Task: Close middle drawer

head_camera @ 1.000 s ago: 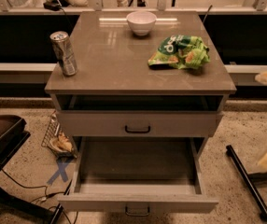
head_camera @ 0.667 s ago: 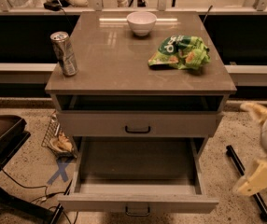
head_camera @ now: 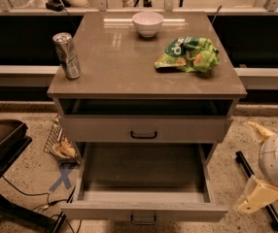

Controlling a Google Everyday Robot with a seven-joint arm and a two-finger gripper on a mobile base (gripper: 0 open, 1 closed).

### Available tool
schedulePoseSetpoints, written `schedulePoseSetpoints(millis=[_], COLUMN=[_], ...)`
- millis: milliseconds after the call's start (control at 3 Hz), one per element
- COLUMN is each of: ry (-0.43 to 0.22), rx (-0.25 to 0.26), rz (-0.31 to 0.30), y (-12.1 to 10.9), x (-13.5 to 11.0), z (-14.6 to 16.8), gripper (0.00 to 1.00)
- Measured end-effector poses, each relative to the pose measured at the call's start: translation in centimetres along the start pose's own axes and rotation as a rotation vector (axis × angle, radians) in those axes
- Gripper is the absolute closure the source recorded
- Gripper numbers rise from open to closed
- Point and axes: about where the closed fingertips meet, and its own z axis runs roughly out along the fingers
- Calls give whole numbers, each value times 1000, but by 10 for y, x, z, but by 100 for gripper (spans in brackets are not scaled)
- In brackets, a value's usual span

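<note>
The middle drawer point(head_camera: 144, 211) is pulled far out at the bottom of the view. It has a grey-beige front with a small black bar handle point(head_camera: 144, 221), and its inside looks empty. Above it, the top drawer point(head_camera: 144, 129) with its own black handle stands slightly forward, with a dark gap under the cabinet top. The lowest drawer is hidden. My gripper point(head_camera: 247, 168) is low at the right, beside the open drawer's right front corner and apart from it. Its two cream fingers point(head_camera: 258, 198) are spread wide and hold nothing.
On the cabinet top point(head_camera: 129, 67) stand a silver can point(head_camera: 67, 55), a white bowl point(head_camera: 147, 23) and a green chip bag point(head_camera: 188, 55). A black bar point(head_camera: 255, 186) lies on the floor at right. A dark tray stand point(head_camera: 0, 142), a wire basket point(head_camera: 59, 142) and cables are at left.
My gripper has come in from the right edge, moving down and left toward the open drawer's right side. The drawers and the things on top have not moved.
</note>
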Motion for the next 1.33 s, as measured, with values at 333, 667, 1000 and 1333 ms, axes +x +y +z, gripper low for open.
schedulePoseSetpoints(millis=[333,667,1000,1333], ry=[15,13,8,-3], rx=[-6,-44,-85,-101], rz=[12,43,68,64], y=[14,33,59,73], x=[5,21,46,60], z=[28,73,130,159], gripper=[2,3,28,50])
